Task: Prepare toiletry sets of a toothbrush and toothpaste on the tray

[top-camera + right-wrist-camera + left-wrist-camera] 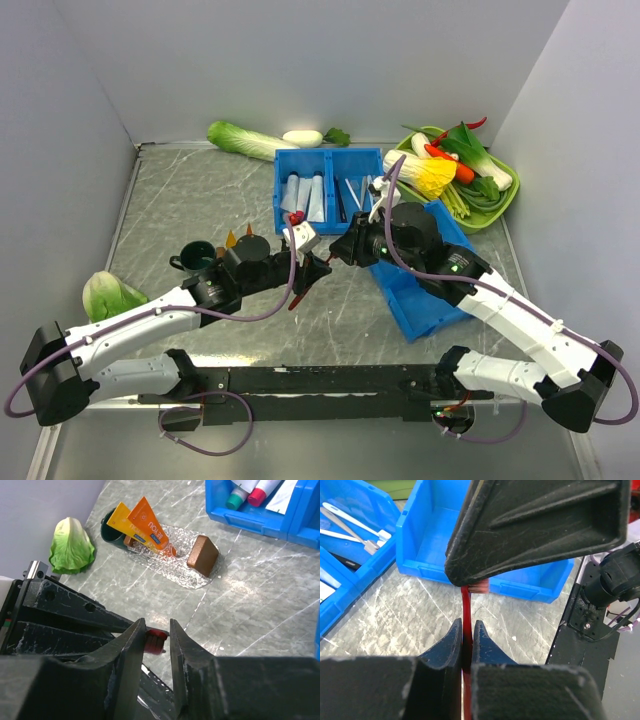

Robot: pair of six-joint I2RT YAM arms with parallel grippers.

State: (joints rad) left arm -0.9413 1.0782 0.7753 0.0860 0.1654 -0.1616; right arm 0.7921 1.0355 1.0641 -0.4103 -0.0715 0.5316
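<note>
text | orange toothpaste tube [150, 522]: white lettering, upside down, not legible | elsewhere: lettering on the yellow toothpaste tube

**Shiny, dull, rough and smooth**

The table [260, 605] looks like grey stone, glossy, with thin white scratches. The blue bin [435, 535] is smooth, shiny plastic. The toothbrush [466, 605] is dark red, glossy plastic. The fingers [451, 647] of the left gripper [466, 635] are black, dull plastic, scuffed and rough-edged. The tray [172, 572] is clear, crinkly plastic. The toothpaste [150, 527] tubes look smooth. The brown block [202, 555] is matt.

Blue bins [328, 160] ctr, veg dish [507, 210] far right, cabbage [108, 296] left
</note>
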